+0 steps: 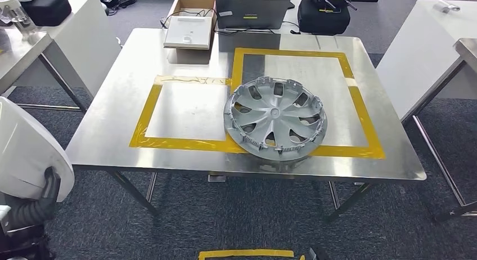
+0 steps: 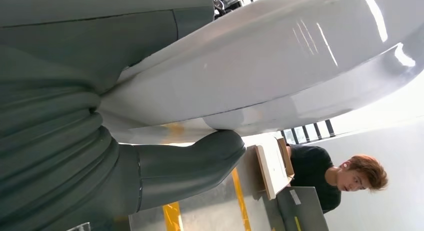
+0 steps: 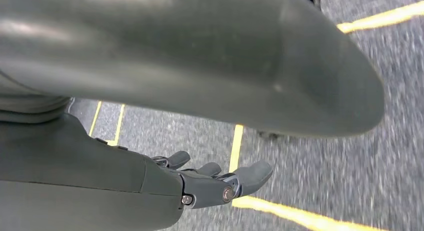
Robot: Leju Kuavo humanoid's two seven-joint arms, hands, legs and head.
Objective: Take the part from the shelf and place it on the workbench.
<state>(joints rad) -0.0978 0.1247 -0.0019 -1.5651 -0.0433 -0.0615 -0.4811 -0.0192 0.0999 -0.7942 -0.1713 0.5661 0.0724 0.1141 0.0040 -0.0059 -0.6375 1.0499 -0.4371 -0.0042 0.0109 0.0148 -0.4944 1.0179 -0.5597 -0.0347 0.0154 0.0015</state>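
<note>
Our left hand [image 2: 165, 166] sits close to the wrist camera, its thick grey thumb pressed against the underside of a large glossy white curved panel [image 2: 280, 66]; we cannot tell from this view how its other fingers lie or whether it truly grips the panel. In the head view the same white panel [image 1: 25, 147] shows at our lower left, beside the counter. Our right hand [image 3: 200, 181] hangs over grey carpet crossed by yellow floor tape [image 3: 300, 216], its dark fingers [image 3: 252, 173] loosely extended and apart, holding nothing.

Ahead of us stands a shiny steel counter [image 1: 112, 113] marked with two rectangles of yellow tape [image 1: 360, 113]. A silver plastic wheel cover with curved spokes [image 1: 275, 118] lies flat on it, over the shared edge of the two rectangles, mostly within the right one. At the counter's far edge rest an open cardboard box holding a white tray [image 1: 190, 28] and a grey laptop [image 1: 253, 12]. A person in a black shirt [image 2: 312, 173] sits beyond it.
</note>
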